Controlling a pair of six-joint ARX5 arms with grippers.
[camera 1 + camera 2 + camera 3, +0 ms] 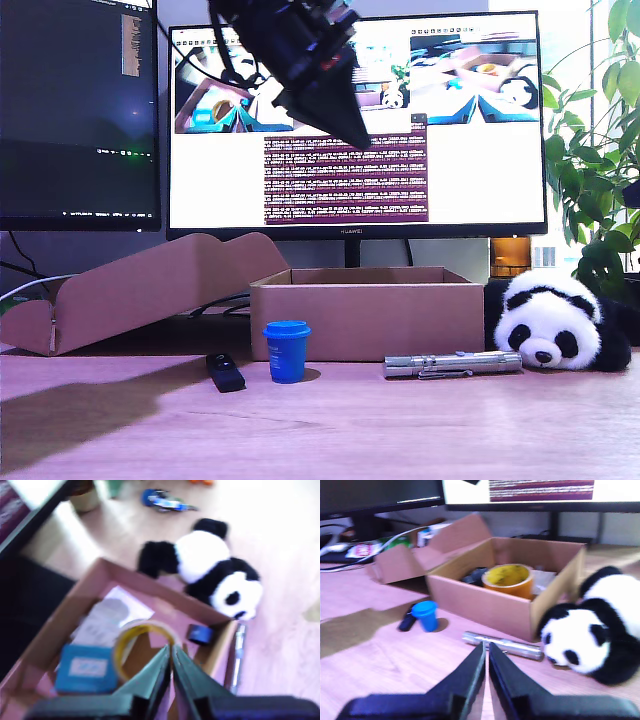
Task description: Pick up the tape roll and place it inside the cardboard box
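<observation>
My second hand (pixel 486 652) is closed and empty, low over the counter (pixel 395 670). Just beyond it lies a torch (pixel 502 646), with a cup (pixel 426 615) and a panda (pixel 592 630) to either side. Behind these, the box (pixel 485 605) holds the tape (pixel 509 580). My first hand (pixel 171 652) is closed and empty above the box
</observation>
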